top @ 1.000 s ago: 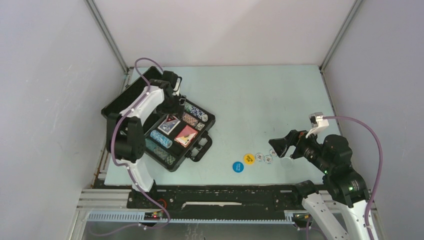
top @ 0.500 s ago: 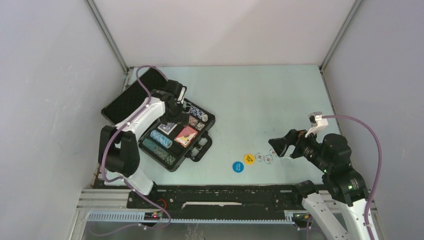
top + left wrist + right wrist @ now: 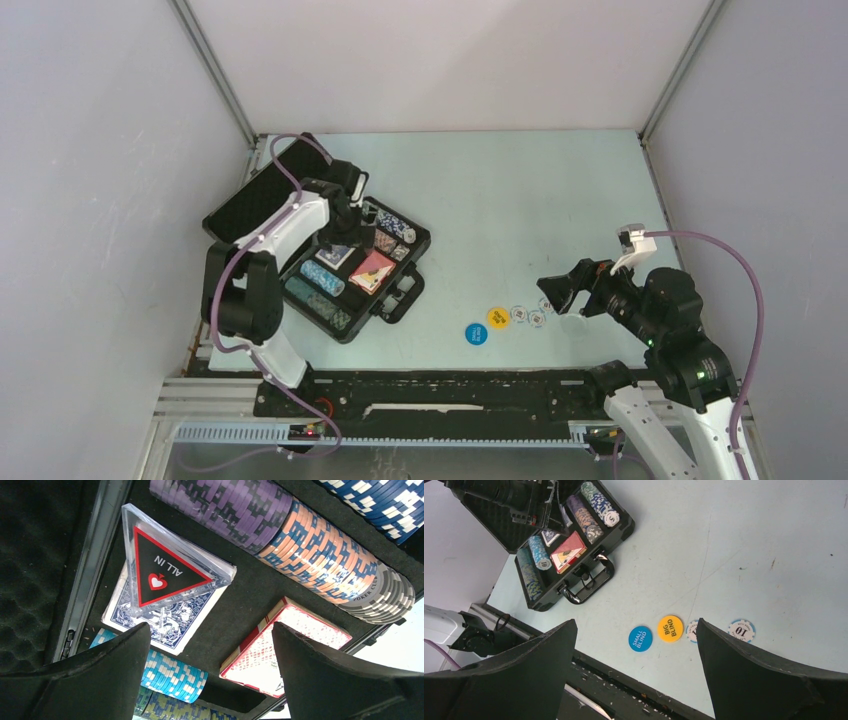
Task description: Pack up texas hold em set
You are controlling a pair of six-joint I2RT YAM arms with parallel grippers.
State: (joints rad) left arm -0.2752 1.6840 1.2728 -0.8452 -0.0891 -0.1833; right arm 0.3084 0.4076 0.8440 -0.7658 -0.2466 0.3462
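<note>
The black briefcase [image 3: 352, 336] lies open at the left, its foam lid [image 3: 248, 207] folded back. Rows of poker chips [image 3: 320, 550] fill its slots. A clear triangular "ALL IN" marker [image 3: 165, 575] rests on the blue deck [image 3: 150, 627], with the red deck [image 3: 287, 645] beside it. My left gripper [image 3: 210, 630] hovers open just above the decks, holding nothing. Near the front edge lie the blue disc [image 3: 640, 638], the yellow disc [image 3: 670, 628] and loose chips [image 3: 742, 629]. My right gripper [image 3: 636, 625] hangs open above them, empty.
The case handle [image 3: 400, 295] points toward the table's middle. White walls enclose the table on three sides. The black rail [image 3: 450, 390] with the arm bases runs along the near edge.
My left arm has shifted over the case and its wrist has moved a little toward the decks. The right arm has not moved.
</note>
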